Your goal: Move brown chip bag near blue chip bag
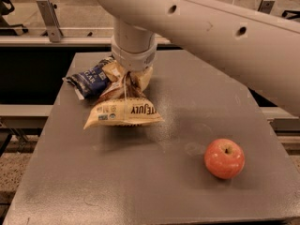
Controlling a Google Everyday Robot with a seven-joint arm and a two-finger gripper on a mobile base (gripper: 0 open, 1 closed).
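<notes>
the arm [211, 27] reaches in from the right across the grey table [140, 182]. the brown bag [124, 111] sits at the table's back left, its top bunched up under the wrist, its left side touching the blue bag [89, 81]. an apple [224, 158] lies well apart, front right. the gripper [127, 76] is at the brown bag's top, mostly hidden by the wrist; whether it's clamped there i can't tell.
</notes>
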